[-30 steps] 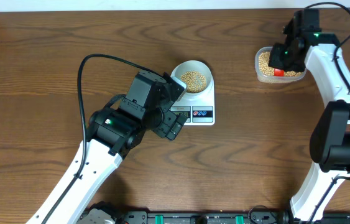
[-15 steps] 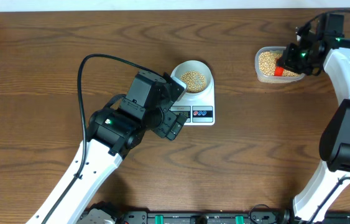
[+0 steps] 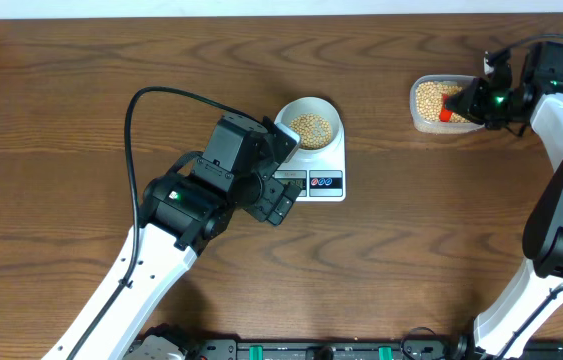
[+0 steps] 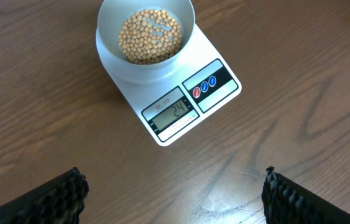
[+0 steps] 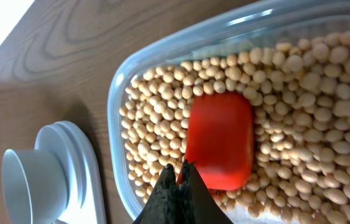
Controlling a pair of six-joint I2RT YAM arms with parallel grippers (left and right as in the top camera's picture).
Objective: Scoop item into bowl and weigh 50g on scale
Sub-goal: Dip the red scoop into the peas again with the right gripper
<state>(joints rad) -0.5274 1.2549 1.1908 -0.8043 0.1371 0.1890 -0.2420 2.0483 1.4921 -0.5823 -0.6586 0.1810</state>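
Overhead, my left gripper hovers just short of the scale, which carries the bowl of beans. My right gripper sits over the clear tub.

From the left wrist, my jaws gape wide, with the scale ahead between them reading 24.

From the right wrist, my jaws are pinched together on the near edge of a red scoop lying on the tub's beans.
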